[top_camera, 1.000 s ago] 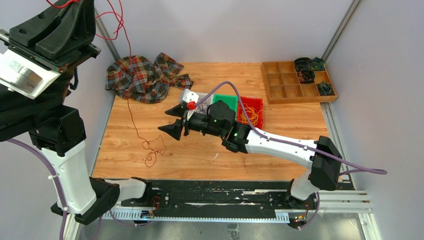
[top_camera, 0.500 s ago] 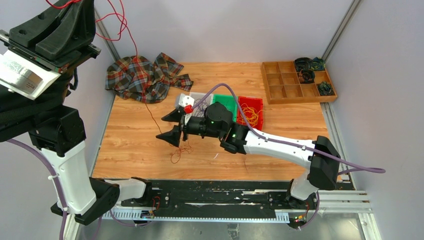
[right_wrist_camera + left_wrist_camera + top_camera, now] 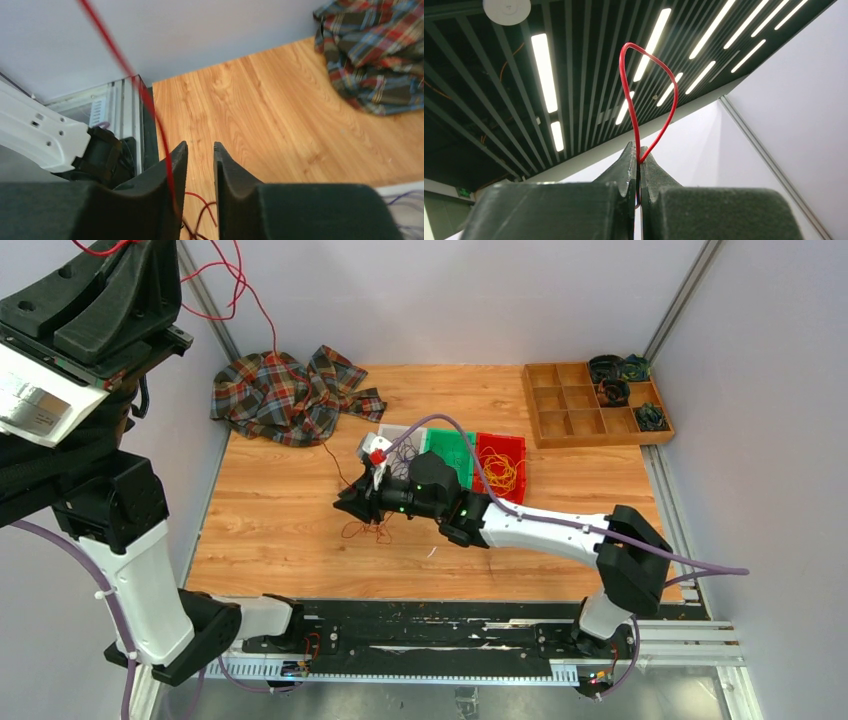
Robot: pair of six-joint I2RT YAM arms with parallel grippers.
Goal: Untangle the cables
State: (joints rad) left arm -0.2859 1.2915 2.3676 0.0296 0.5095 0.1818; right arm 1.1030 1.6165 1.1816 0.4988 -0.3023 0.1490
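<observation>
Tabletop tray [image 3: 513, 444]: yellow cables [image 3: 497, 475]; left fingers [image 3: 624, 172] tight on red cable [image 3: 639, 156], right fingers [image 3: 226, 170] ajar.

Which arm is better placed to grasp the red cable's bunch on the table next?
Probably right. The right tool hovers well above the table near the bunch, jaws slightly apart and empty. The left tool is raised high, shut on the red cable.

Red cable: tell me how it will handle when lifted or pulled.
Probably floppy: the red cable trails from the left gripper down into loose loops on the table. Likely light: a fingertip pinch holds it. Those overlapping loops may snag if pulled.
</observation>
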